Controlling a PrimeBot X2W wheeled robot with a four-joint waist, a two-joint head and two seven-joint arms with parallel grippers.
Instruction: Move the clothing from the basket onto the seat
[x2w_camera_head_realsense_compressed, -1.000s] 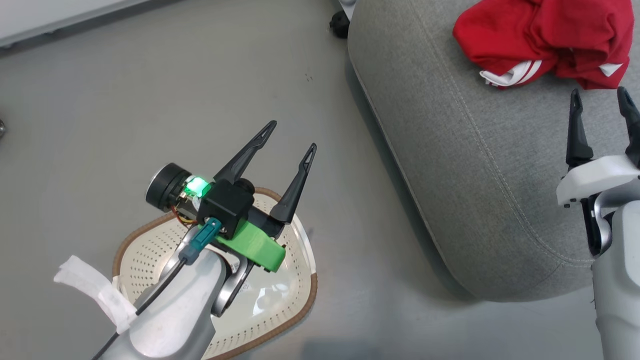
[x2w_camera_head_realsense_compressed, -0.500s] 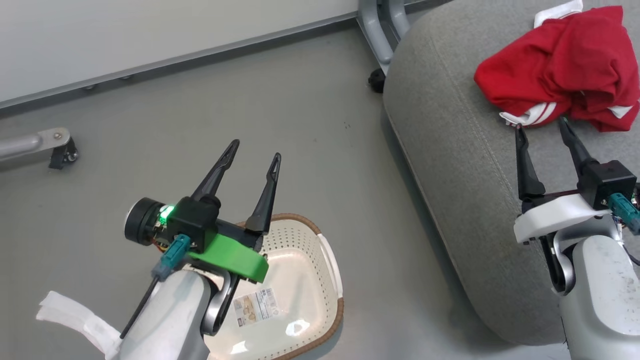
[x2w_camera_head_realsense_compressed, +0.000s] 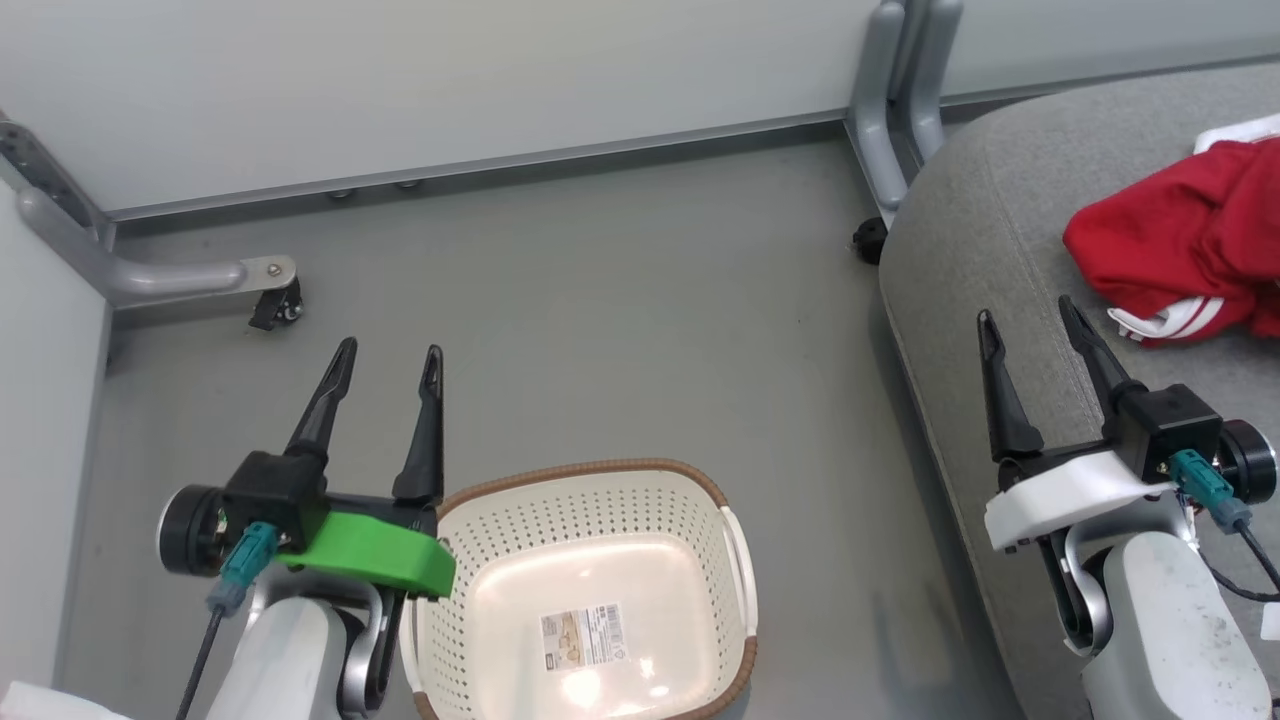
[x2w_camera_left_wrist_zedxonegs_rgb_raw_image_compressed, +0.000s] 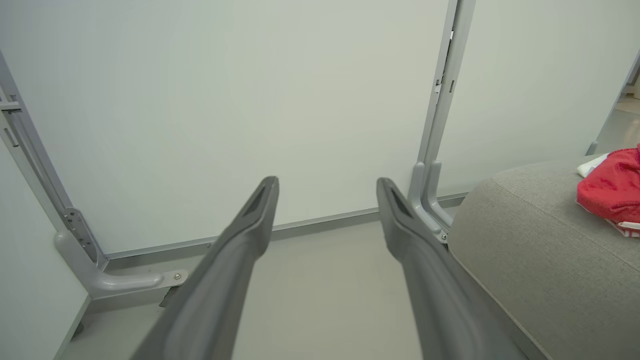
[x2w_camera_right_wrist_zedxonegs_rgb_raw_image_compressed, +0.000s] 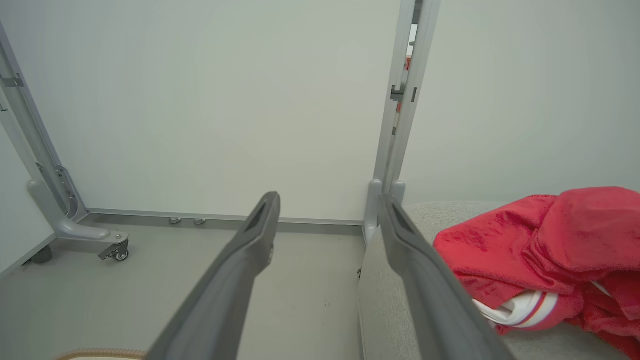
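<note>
Your left end effector (x2w_camera_head_realsense_compressed: 388, 350) had swung off the basket (x2w_camera_head_realsense_compressed: 590, 468) to its left, and your right end effector (x2w_camera_head_realsense_compressed: 1027, 312) had backed off the clothing (x2w_camera_head_realsense_compressed: 1190, 240); both stood released and empty. The clothing lay far right on the seat (x2w_camera_head_realsense_compressed: 990, 230) and the basket held none, so the task looked done.

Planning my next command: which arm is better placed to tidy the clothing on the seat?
Right. The right gripper, open, hangs over the seat beside the clothing; the left gripper is by the basket, farther off.

Head view looks down, wrist views face wall (x2w_camera_left_wrist_zedxonegs_rgb_raw_image_compressed: 200, 100), all share seat (x2w_camera_head_realsense_compressed: 975, 210)
</note>
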